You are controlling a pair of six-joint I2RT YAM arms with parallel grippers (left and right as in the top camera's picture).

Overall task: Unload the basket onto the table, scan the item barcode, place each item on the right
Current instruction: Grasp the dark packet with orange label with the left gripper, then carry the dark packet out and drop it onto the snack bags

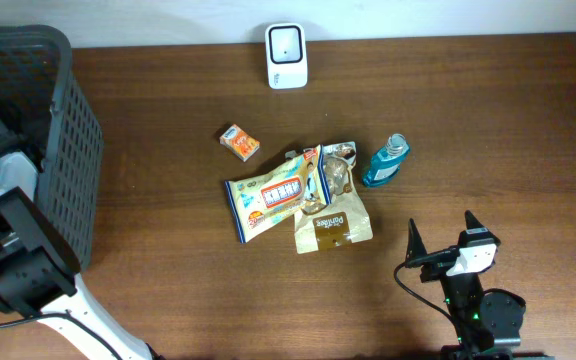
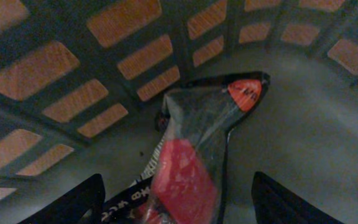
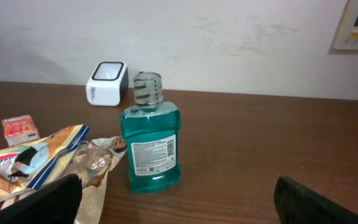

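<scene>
Dark mesh basket (image 1: 68,130) — on its floor lies a clear packet (image 2: 191,155) with red contents, its orange label unreadable, between the spread fingers of the left gripper (image 2: 177,177). Right gripper (image 1: 440,222) spread, facing the teal mouthwash bottle (image 3: 152,140) — white scanner (image 1: 287,56) at the table's far edge.

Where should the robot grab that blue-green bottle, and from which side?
Probably around the body of the mouthwash bottle, below the cap, coming level from the side its label faces. It stands upright, so the jaws can close on its two narrow edges.
</scene>
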